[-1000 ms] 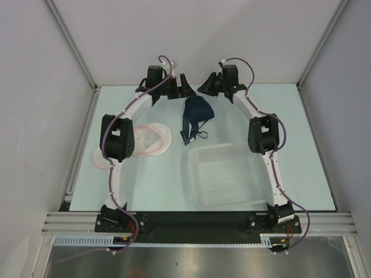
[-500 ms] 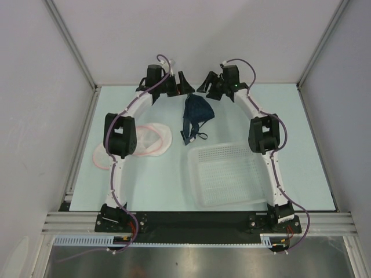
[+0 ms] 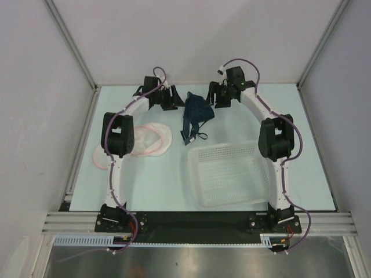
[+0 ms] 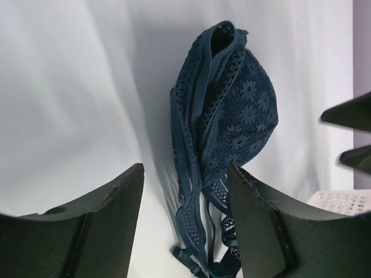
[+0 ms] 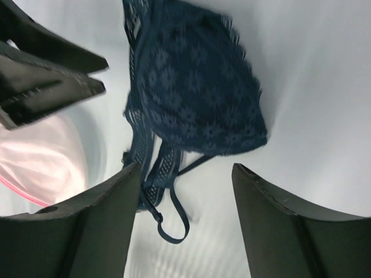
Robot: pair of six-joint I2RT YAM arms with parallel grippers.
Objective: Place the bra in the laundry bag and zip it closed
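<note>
Left wrist view: navy bra with floral lace lies on table.

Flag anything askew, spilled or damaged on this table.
Nothing is spilled or damaged. The bra lies bunched and folded at the far side, straps trailing toward the basket, outside the laundry bag.

The bra, dark navy lace with a flower pattern, lies folded in the upper middle of the top view, thin straps trailing toward the lower edge. The laundry bag, translucent white mesh with a pink rim, lies flat at left centre, apart from it
</note>
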